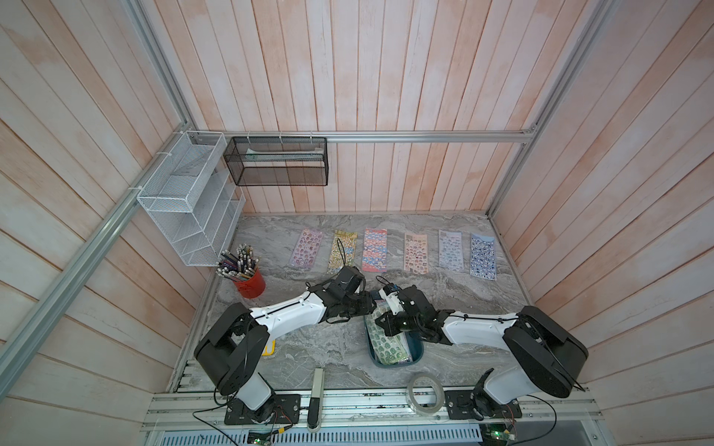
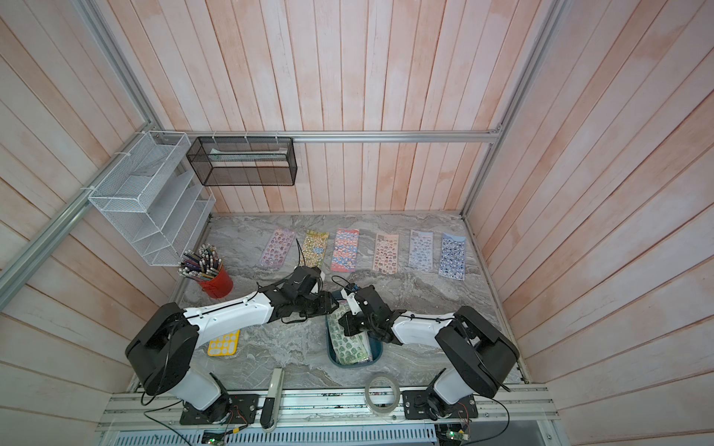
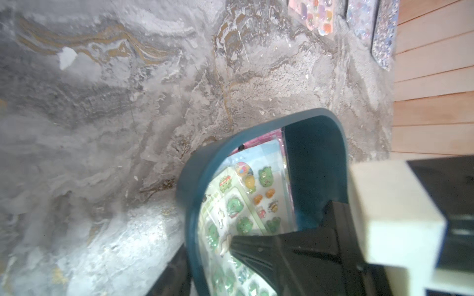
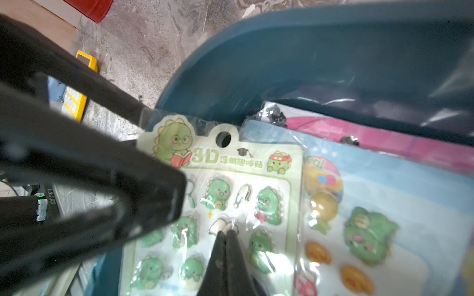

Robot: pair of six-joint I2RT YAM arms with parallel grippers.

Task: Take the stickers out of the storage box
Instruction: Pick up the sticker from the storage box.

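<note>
The table holds the box near its front edge, between the arms. Stickers are stacked inside it, and six more lie in a row at the back. The left gripper has its fingers spread around a corner of the green sheet. The right gripper has its fingers pressed together, tips on that sheet.

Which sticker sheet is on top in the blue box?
The pale green dinosaur sticker sheet lies on top in the dark teal plastic box; the light blue sheet and the pink sheet peek out beneath.
</note>
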